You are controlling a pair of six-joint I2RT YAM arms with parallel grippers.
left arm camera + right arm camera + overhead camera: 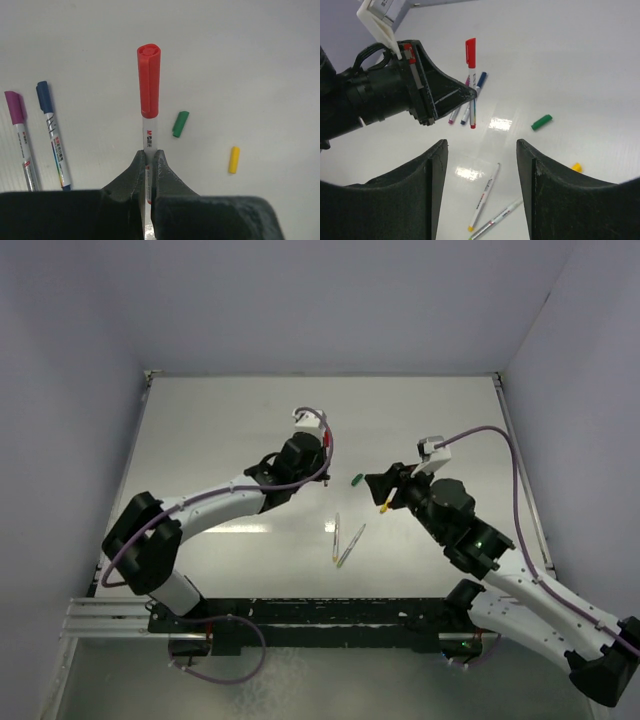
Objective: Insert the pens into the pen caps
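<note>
My left gripper [149, 153] is shut on the pale barrel of a pen [149, 131] that wears a red cap [149, 80] and is held above the table. In the top view that gripper [322, 462] is near the table's middle. My right gripper [481, 150] stands open and holds nothing, close to the right of the left one. Below it lie two uncapped pens [485, 197] [501, 216], one yellow-tipped, side by side [343, 542]. A green cap [541, 122] and a yellow cap [576, 167] lie loose on the table.
A purple-capped pen [20, 135] and a blue-capped pen [52, 135] lie together left of the held pen. In the right wrist view the left gripper's body [395, 95] fills the upper left. White walls bound the table [200, 440].
</note>
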